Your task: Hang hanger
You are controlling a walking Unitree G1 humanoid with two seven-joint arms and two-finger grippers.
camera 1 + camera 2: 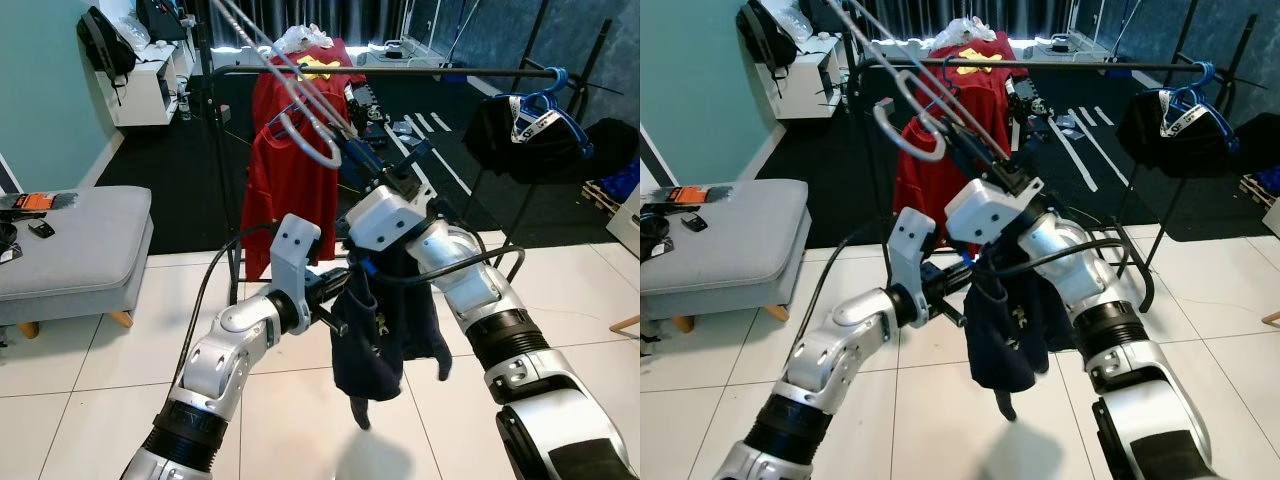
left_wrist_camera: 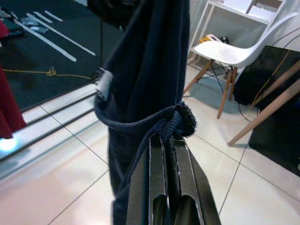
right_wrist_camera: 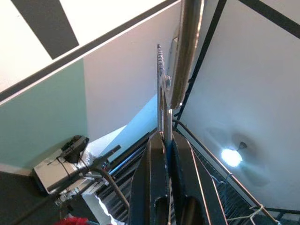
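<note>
A silver wire hanger [image 1: 312, 135] rises tilted in front of me, its hook near the red shirt. My right gripper [image 1: 352, 152] is shut on its neck; the right wrist view has the fingers [image 3: 151, 159] clamped on the metal wire [image 3: 162, 89]. A dark navy garment [image 1: 380, 335] droops from under the right wrist. My left gripper [image 1: 338, 322] is lower and to the left, shut on the garment's ribbed edge [image 2: 180, 119], with fingers [image 2: 157, 164] pressed together. The black clothes rail [image 1: 400, 72] runs across behind and above.
A red shirt [image 1: 290, 175] hangs on the rail at left, and a blue hanger [image 1: 545, 95] with a black garment at right. A grey ottoman [image 1: 70, 240] stands at left, a white shelf [image 1: 150, 80] behind it. A white chair [image 2: 234, 51] stands on the tiles.
</note>
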